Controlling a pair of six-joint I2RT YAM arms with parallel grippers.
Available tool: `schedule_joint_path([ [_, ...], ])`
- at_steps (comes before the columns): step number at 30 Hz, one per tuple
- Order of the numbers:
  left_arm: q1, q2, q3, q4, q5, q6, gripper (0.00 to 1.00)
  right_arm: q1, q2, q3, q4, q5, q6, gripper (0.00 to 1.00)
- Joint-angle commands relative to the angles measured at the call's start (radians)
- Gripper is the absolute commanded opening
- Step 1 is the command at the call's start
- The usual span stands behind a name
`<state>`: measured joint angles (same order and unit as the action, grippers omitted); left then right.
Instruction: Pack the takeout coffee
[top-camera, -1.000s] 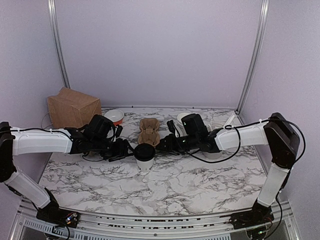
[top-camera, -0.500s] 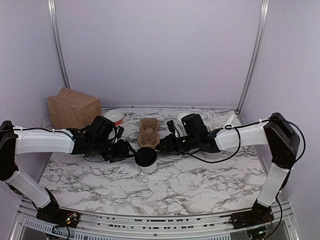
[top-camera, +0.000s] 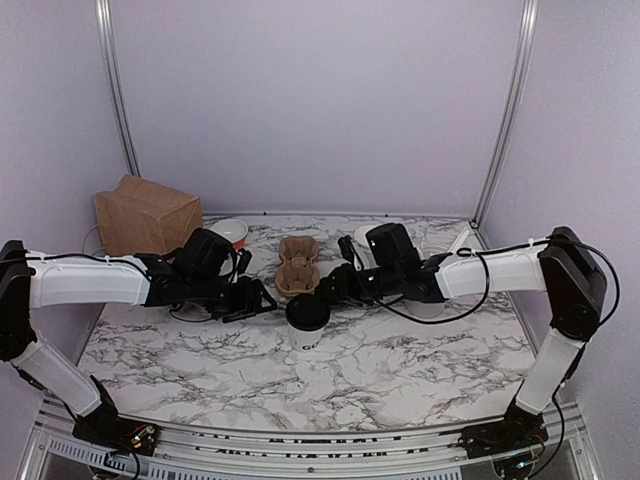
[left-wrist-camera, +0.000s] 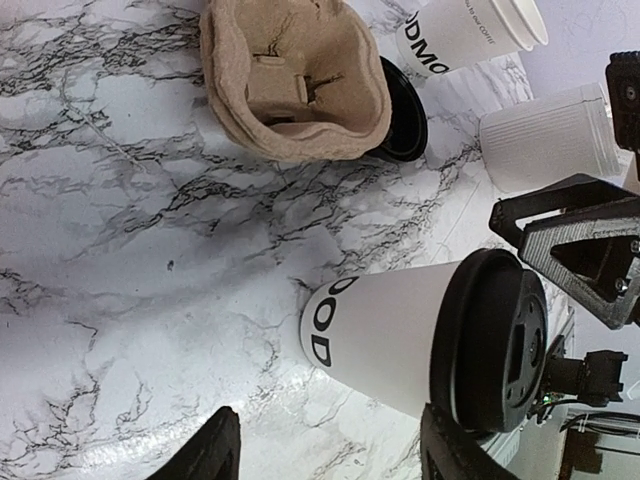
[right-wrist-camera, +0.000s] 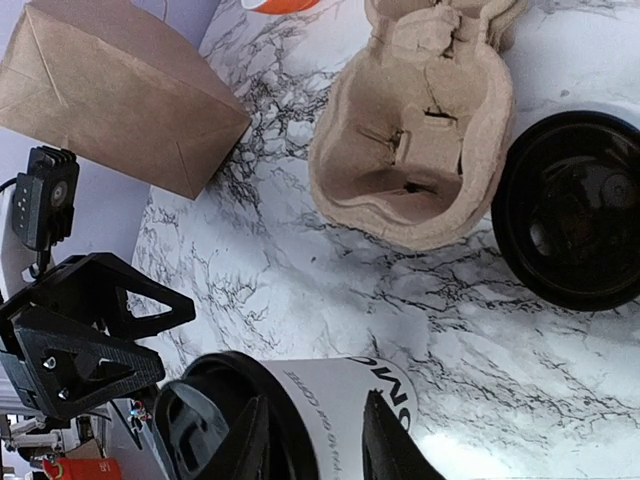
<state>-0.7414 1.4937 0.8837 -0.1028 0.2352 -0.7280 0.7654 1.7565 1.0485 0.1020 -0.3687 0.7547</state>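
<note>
White paper under a black plastic lid: the takeout coffee (top-camera: 307, 314) sits between my two arms, over the marble table (top-camera: 400, 370) and just in front of the brown pulp cup carrier (top-camera: 298, 263). Its long axis runs close to vertical, lid up, and the dark lettering on its side faces the near edge. My right gripper (right-wrist-camera: 320, 440) does not hold the cup; its fingers are partly open beside the lid. My left gripper (left-wrist-camera: 335, 455) is spread wide and grips nothing; one of its fingers (left-wrist-camera: 455, 455) lies just beside the lid's rim. I cannot tell whether the cup's base rests on the marble or hangs just above it. From above, my black right fingers merge with the black lid and are hard to separate. The right wrist view cuts the cup off at its lower edge, and the left wrist view shows only the letters "OOD" of the print. A loose black lid (right-wrist-camera: 575, 225) lies against the carrier, partly hidden behind it from the left wrist. A brown paper bag (top-camera: 147, 215) stands at the far left.
</note>
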Motion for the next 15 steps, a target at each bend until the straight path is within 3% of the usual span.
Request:
schedule_joint_path([
  [1,-0.009,-0.02,0.045,-0.03,-0.002,0.019,0.62,0.003,-0.074,-0.008,-0.018,0.045,-0.013,0.34],
  [15,-0.025,0.002,0.056,-0.032,-0.007,0.016,0.62,0.028,-0.117,-0.085,-0.009,0.021,0.017,0.37],
])
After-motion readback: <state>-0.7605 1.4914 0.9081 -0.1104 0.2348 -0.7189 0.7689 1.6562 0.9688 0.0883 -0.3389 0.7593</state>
